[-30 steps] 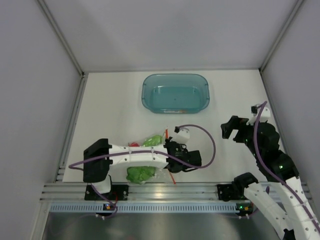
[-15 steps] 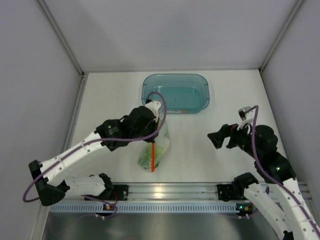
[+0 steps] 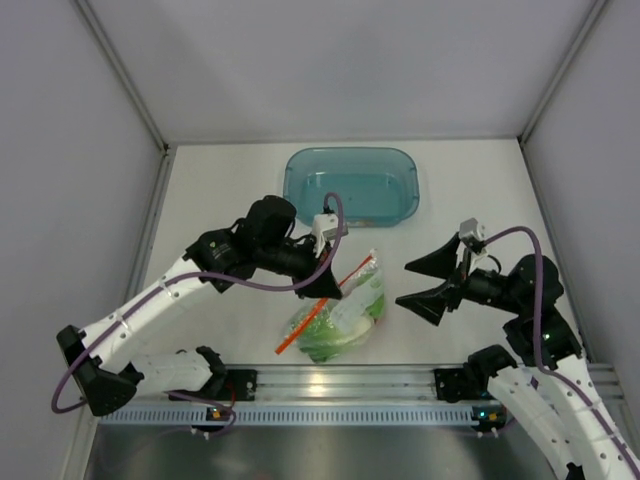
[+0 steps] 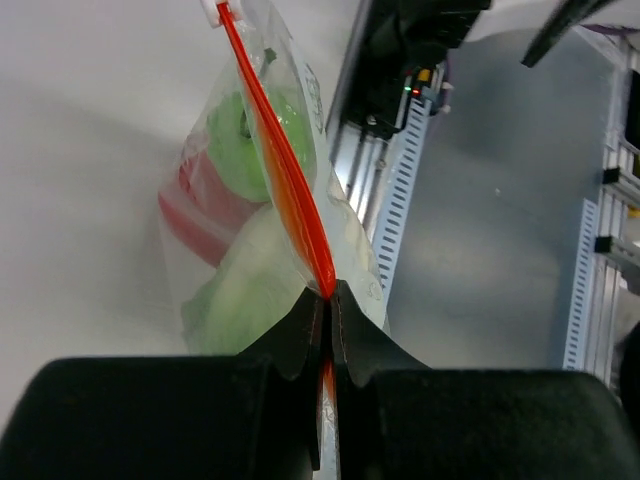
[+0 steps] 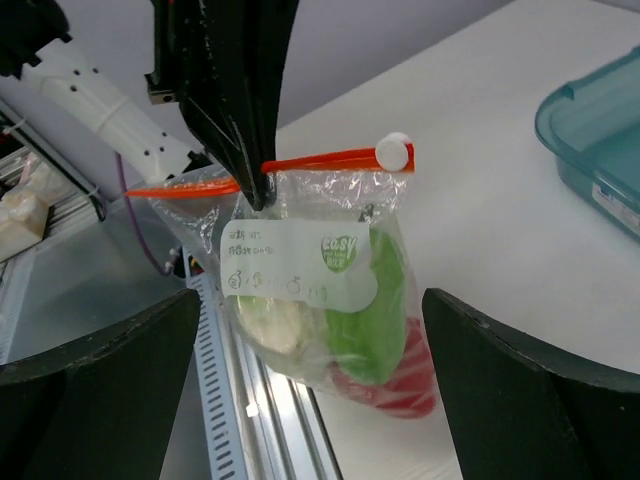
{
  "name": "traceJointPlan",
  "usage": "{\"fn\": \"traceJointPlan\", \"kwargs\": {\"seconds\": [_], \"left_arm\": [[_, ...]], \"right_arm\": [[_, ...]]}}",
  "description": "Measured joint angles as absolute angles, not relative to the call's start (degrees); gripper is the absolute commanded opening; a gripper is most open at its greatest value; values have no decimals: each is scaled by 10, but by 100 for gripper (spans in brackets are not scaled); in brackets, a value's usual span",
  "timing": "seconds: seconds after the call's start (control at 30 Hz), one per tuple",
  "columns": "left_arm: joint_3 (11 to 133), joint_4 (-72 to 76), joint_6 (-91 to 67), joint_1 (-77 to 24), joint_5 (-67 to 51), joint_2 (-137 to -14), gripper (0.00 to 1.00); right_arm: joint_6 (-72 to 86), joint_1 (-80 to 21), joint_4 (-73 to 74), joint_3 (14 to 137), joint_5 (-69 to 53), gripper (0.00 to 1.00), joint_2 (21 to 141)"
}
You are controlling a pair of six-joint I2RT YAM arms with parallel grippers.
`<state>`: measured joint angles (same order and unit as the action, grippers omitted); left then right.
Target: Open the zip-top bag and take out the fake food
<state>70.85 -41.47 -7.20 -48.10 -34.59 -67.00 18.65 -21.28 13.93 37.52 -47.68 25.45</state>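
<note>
Three toy vegetables (image 5: 370, 320) in a zip-top bag (image 3: 345, 315) hanging over the table (image 3: 230, 200) near side, left gripper (image 3: 325, 287) clamped on its orange-red zip strip (image 3: 300, 332), right gripper (image 3: 401, 284) spread wide, empty, just right

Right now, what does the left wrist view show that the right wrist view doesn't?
Only left wrist: an arm base with small lit lights. Only right wrist: the teal bin and the white label seen face-on. Both: the left end effector shut on the orange-red zip strip of the zip-top bag, fake food inside.
</note>
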Motion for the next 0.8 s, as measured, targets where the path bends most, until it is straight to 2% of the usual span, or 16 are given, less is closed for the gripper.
{"fn": "traceJointPlan", "kwargs": {"seconds": [0.1, 0.33, 0.57, 0.8], "left_arm": [[711, -413, -43, -481, -415, -670, 0], [711, -411, 3, -481, -556, -670, 0], [711, -410, 17, -482, -620, -670, 0], [711, -409, 20, -484, -645, -670, 0]], "right_arm": [[188, -213, 109, 375, -515, 91, 247], [206, -214, 52, 369, -576, 77, 236], [260, -222, -42, 339, -600, 74, 227], [312, -253, -124, 334, -604, 66, 255]]}}
